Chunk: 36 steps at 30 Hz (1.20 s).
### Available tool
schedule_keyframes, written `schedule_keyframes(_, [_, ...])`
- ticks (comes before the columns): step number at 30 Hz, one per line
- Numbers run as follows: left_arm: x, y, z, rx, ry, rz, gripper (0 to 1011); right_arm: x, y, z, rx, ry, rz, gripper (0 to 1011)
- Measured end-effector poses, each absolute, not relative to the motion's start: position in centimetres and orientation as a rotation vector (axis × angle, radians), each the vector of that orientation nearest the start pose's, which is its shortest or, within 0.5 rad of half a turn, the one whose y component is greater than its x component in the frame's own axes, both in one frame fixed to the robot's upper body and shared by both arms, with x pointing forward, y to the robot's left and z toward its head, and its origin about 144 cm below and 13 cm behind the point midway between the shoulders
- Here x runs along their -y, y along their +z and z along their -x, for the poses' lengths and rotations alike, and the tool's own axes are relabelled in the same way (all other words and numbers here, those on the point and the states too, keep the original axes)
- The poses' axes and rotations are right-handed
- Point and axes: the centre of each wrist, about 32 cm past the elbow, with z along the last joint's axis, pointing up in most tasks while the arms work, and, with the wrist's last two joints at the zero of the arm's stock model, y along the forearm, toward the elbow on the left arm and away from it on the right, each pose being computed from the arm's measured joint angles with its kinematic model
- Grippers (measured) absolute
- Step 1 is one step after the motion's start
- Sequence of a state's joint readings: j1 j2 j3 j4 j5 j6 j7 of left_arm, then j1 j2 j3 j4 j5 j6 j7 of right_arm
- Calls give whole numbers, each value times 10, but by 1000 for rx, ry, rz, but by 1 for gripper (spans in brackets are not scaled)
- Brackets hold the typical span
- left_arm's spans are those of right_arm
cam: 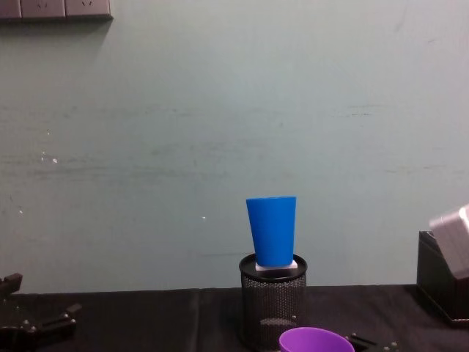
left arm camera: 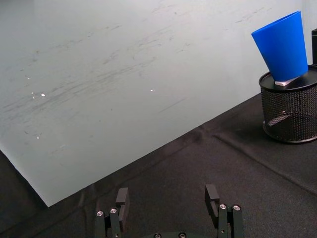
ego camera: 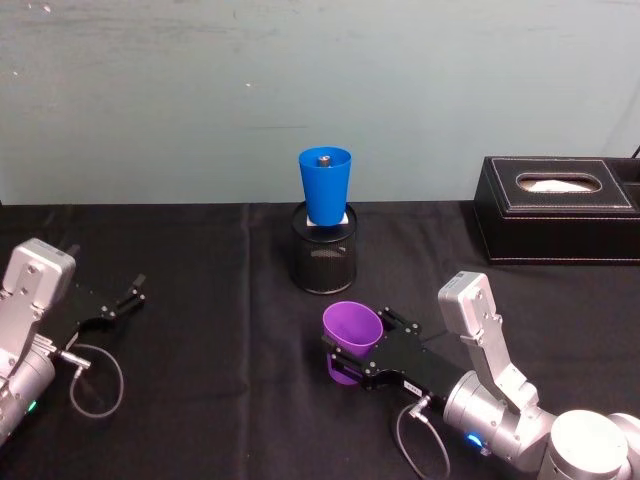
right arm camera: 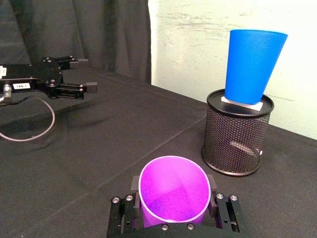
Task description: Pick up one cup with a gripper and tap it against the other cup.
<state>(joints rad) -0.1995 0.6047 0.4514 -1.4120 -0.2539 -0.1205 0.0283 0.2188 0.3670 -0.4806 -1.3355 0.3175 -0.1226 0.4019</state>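
Black fingers (right arm camera: 132, 182) of my right gripper (ego camera: 356, 350) are clenched on the purple cup (ego camera: 352, 328), one on each side of its wall, its rim above them, while the blue cup (ego camera: 324, 185) stands well beyond the fingertips atop the mesh pen holder (ego camera: 323, 262), and my left gripper (ego camera: 128, 297) lies with fingers spread.

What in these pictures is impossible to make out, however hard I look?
- Base of the purple cup: in the head view it is partly hidden by the right end effector; in the chest view the bottom edge cuts it off. Whether it is lifted is unclear.
- Small dark object inside the blue cup: head view, too small to identify.
- Contents of the pen holder: right wrist view, a closed black top covers its mouth.
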Motion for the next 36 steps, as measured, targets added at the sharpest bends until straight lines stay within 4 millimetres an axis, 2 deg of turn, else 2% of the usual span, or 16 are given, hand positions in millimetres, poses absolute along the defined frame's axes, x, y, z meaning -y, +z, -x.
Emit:
schedule_keyframes(8, [-310, 1140, -489, 285, 1248, -304, 1000, 228, 1129, -489, 57, -800, 134, 731])
schedule_keyframes(25, [-310, 1140, -489, 285, 1248, -304, 1000, 229, 1215, -486, 73, -750, 126, 731])
schedule_keyframes(36, [-310, 1140, -489, 285, 1248, -304, 1000, 230, 1229, -486, 81, -737, 144, 731])
